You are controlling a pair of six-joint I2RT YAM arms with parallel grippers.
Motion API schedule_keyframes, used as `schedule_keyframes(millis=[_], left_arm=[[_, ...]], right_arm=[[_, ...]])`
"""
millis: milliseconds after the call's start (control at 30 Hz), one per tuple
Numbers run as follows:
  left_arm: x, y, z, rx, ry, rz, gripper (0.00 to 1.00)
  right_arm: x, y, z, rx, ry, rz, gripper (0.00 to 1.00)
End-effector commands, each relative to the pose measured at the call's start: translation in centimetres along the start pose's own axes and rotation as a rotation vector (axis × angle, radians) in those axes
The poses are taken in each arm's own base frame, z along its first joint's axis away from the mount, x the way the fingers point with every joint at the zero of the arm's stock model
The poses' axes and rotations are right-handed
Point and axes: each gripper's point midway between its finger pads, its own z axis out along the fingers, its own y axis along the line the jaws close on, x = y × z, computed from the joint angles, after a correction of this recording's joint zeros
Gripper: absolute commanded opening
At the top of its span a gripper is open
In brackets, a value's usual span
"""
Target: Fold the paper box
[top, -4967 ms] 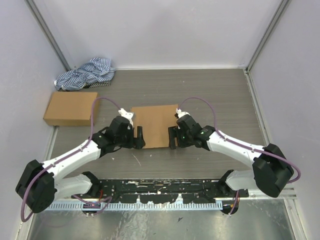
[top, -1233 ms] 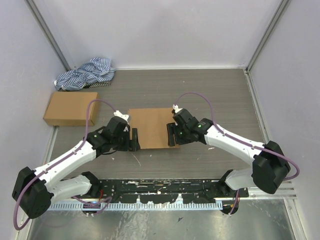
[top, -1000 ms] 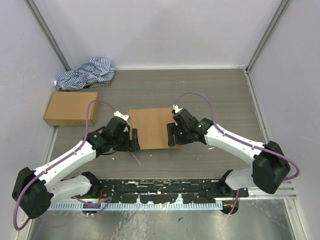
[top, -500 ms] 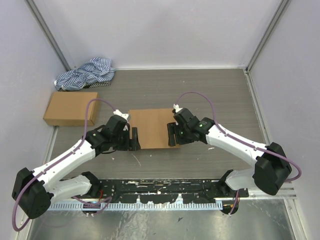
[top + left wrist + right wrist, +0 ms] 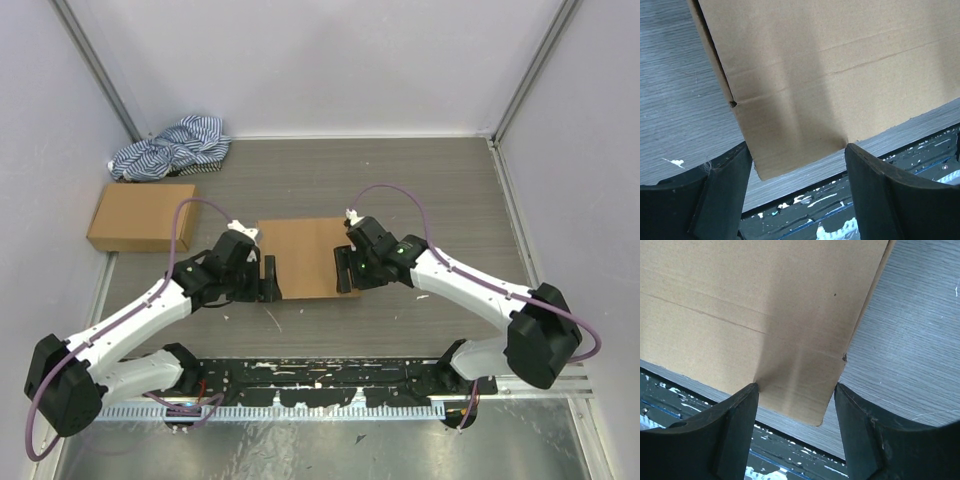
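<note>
The paper box (image 5: pixel 305 255) lies in the middle of the table as a closed, flat brown cardboard rectangle. My left gripper (image 5: pixel 270 279) is closed on its near left corner. In the left wrist view the box (image 5: pixel 830 75) fills the top, and that gripper (image 5: pixel 797 152) has one finger on each side of the corner. My right gripper (image 5: pixel 343 270) is closed on the near right corner. In the right wrist view the box (image 5: pixel 765 305) has its corner between the fingers of that gripper (image 5: pixel 796 390). Both grippers hold the box.
A ready-made brown cardboard box (image 5: pixel 140 216) sits at the left edge. A blue-white striped cloth (image 5: pixel 170 147) lies in the far left corner. Grey walls close the table on three sides. A black mounting rail (image 5: pixel 320 378) runs along the near edge.
Since five seconds ago the box and both grippers have shifted slightly left. Over the last second nothing has visibly moved.
</note>
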Motion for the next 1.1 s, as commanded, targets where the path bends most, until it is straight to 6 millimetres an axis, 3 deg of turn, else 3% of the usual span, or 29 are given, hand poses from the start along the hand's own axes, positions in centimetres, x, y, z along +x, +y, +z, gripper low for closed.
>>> schedule_keyframes(millis=[0, 400, 733, 1067], left_arm=[[-0.1, -1.2, 0.5, 0.060, -0.003, -0.007, 0.80], [0.8, 0.1, 2.0, 0.014, 0.018, -0.003, 0.80], [2.5, 2.9, 4.4, -0.093, 0.059, 0.006, 0.76], [2.4, 4.8, 4.7, -0.181, 0.020, 0.004, 0.70]], right_arm=[[-0.6, 1.2, 0.9, -0.052, -0.025, -0.009, 0.67], [0.1, -0.3, 2.7, 0.010, -0.012, -0.014, 0.66], [0.3, -1.5, 3.9, 0.069, -0.012, -0.019, 0.66], [0.0, -2.9, 4.3, 0.130, -0.049, -0.037, 0.66]])
